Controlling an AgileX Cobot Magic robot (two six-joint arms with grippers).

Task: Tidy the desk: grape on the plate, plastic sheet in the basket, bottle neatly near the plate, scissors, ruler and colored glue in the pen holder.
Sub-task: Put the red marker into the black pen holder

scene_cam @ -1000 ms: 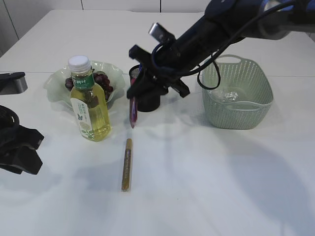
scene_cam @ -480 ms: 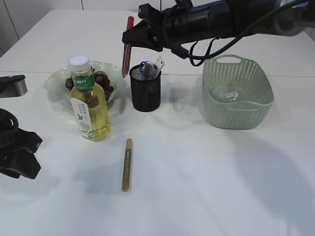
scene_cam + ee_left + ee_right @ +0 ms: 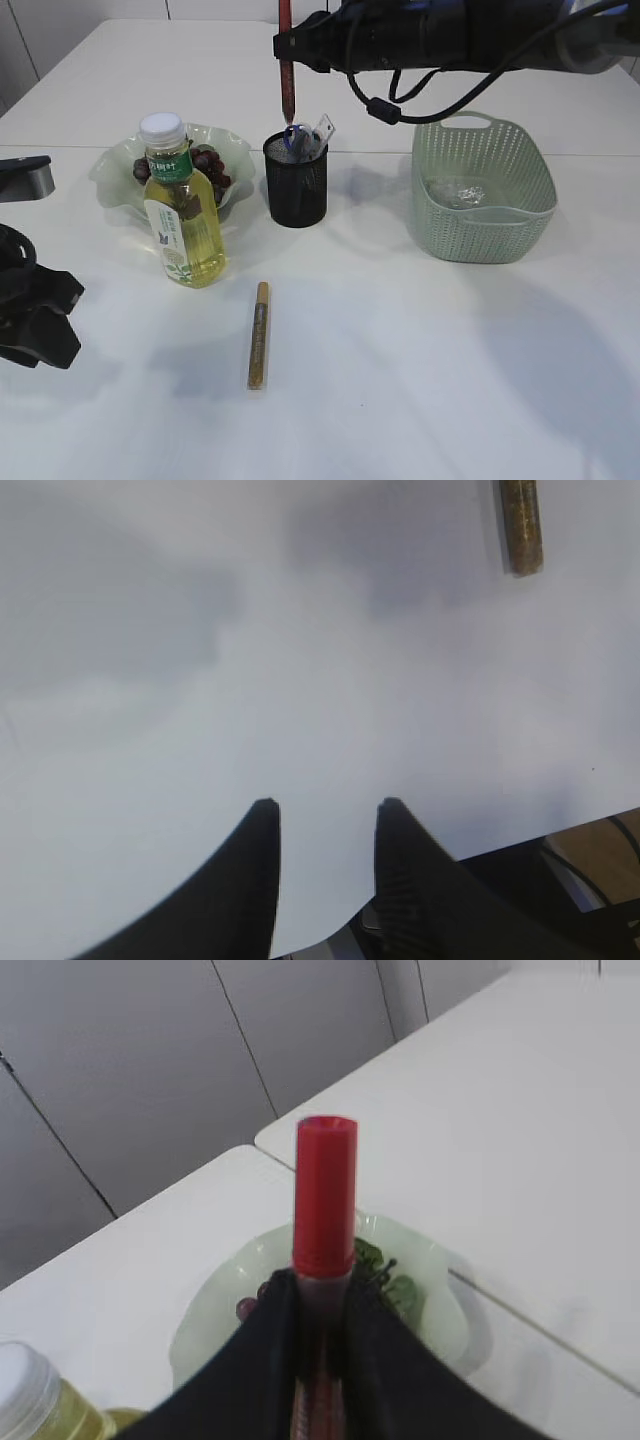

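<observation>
Since the earlier frames, the right arm has swung the red glue pen (image 3: 286, 55) from a slant to upright, and its lower tip now hangs just above the mouth of the black mesh pen holder (image 3: 296, 185). The right gripper (image 3: 318, 1310) has its fingers (image 3: 275, 1350) clenched on the pen's barrel, the red cap standing above them in the right wrist view. Blue-handled scissors (image 3: 297, 140) and a clear ruler (image 3: 321, 130) stick out of the holder.

Left of the holder sits the pale green plate (image 3: 112, 172) with dark grapes (image 3: 207, 164) on it, and the bottle (image 3: 180, 210) of yellow drink stands upright just in front of the plate. A gold glue pen (image 3: 259, 334) lies flat on the white counter (image 3: 420, 370), in front of the holder and well apart from it. The green basket (image 3: 485, 190) stands to the right with the crumpled plastic sheet (image 3: 462, 192) inside.

The left gripper (image 3: 322, 808) rests low at the left edge, fingers parted and grasping nothing, the gold pen's end showing beyond them.
</observation>
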